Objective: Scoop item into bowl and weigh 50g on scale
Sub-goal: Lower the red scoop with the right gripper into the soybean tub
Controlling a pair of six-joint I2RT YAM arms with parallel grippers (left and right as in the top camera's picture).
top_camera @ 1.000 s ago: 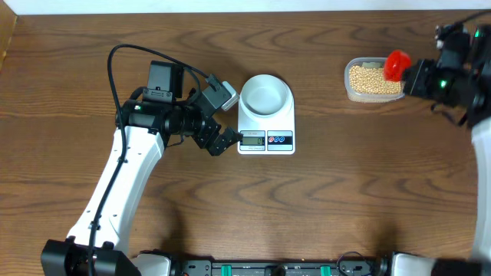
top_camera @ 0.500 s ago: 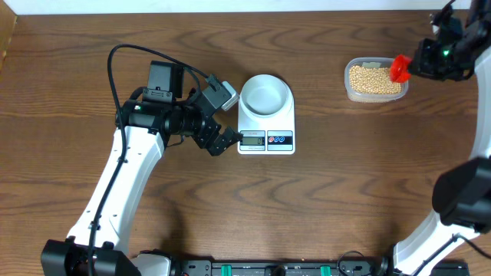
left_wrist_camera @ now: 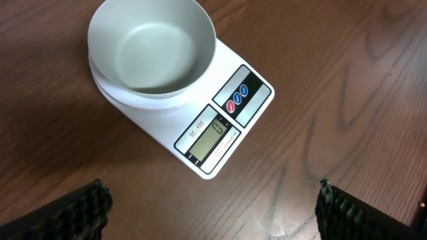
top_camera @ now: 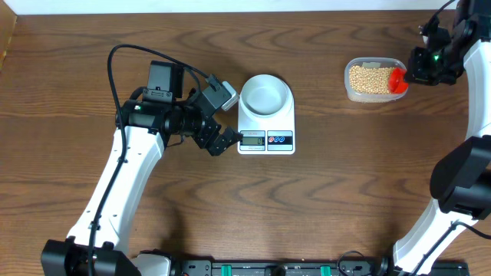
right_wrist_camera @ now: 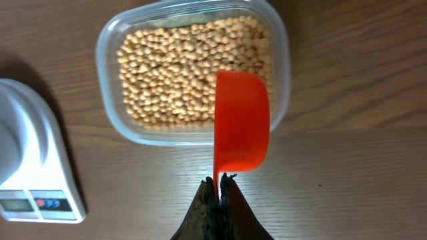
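Overhead looks straight down across the whole table. The left wrist camera sits close above the scale; the right wrist's peers down at the container, scale at its edge.

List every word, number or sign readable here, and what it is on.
"SF-400": on the scale, beside its display.
Display digit: "0".
Marks on the three buttons: too small to read.
Nothing else bears text.
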